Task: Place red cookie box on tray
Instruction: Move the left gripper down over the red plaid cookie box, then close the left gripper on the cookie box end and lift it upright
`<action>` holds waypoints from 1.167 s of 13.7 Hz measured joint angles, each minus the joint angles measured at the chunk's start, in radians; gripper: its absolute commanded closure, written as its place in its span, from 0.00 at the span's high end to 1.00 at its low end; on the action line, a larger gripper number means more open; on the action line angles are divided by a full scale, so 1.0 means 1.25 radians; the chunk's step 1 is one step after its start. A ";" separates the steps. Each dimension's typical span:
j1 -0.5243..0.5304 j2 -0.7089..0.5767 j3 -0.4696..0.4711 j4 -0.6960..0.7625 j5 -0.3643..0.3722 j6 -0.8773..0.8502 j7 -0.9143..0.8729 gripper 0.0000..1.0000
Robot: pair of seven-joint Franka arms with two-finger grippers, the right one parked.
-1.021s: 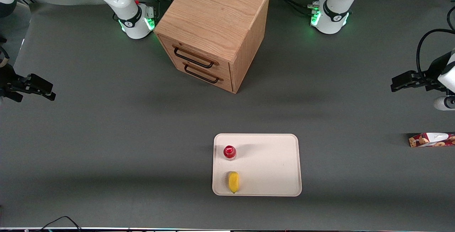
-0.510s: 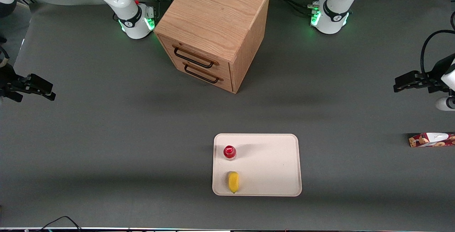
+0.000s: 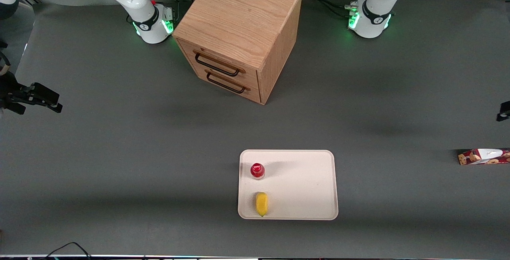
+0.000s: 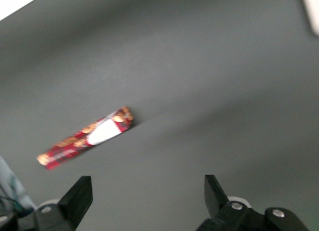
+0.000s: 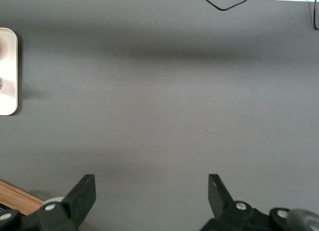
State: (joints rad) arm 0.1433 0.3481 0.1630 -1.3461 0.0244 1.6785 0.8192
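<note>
I am steering the left arm's gripper (image 4: 147, 203) toward the red cookie box (image 3: 484, 156), which lies flat on the grey table (image 3: 119, 152) at the right edge of the front frame, toward the working arm's end and well apart from the tray (image 3: 310, 184) at lower centre. The gripper's fingers (image 4: 79, 193) are spread wide, holding nothing, hovering above the table near the box. To do this reach well, I judge I should line the jaws across the box's narrow width before descending. The wrist view shows the whole box (image 4: 85, 138) lying at a slant; the front view cuts it off at the frame edge. Only the front view shows the tray already holding a red-capped bottle (image 3: 257, 170) and a yellow item (image 3: 261, 203).
</note>
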 measured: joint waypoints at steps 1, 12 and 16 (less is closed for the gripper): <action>0.006 0.026 0.030 -0.003 -0.002 0.029 0.105 1.00; 0.109 0.279 0.084 -0.006 -0.018 0.294 0.696 1.00; 0.112 0.341 0.084 -0.006 -0.036 0.362 0.741 1.00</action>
State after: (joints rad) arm 0.2835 0.7742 0.2675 -1.3541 -0.0212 2.1311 1.7452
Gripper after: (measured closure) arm 0.000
